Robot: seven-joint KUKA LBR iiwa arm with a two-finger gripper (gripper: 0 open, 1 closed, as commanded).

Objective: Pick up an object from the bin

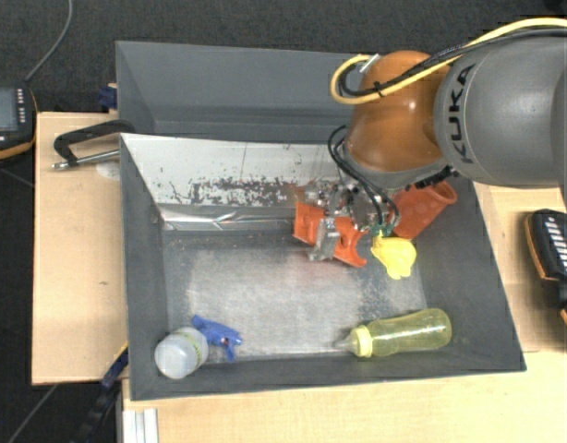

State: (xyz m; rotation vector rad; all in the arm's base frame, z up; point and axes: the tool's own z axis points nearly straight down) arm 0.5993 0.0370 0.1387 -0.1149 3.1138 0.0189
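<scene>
The grey metal bin (pixel 145 275) sat with dark carpet (pixel 265 7) beyond it at 12 o'clock. Its sheet-metal floor was rubbed pale and dull through the middle, and the sloped back wall carried a band of dark specks and scratches.

In from 3 o'clock came the arm (pixel 514 109), smooth grey casing with a glossy orange cover and a yellow cable looped over it. And there was the gripper (pixel 331 233), down at about 1 o'clock from the bin's centre, right on top of a flat, angular orange plastic piece (pixel 307 224) near the back wall. How wide it was spread, and whether it had hold of that piece, I could not tell.

Just beside it at 2 o'clock lay a second orange piece (pixel 427 206), partly under the arm. A small, lumpy yellow toy (pixel 396 257) lay close by at 3 o'clock. Along the front wall at 4 o'clock rested a translucent yellow-green bottle (pixel 404 330) on its side. Well apart, at 8 o'clock, lay a cloudy white bottle (pixel 180 353) beside a blue plastic piece (pixel 219 337).
</scene>
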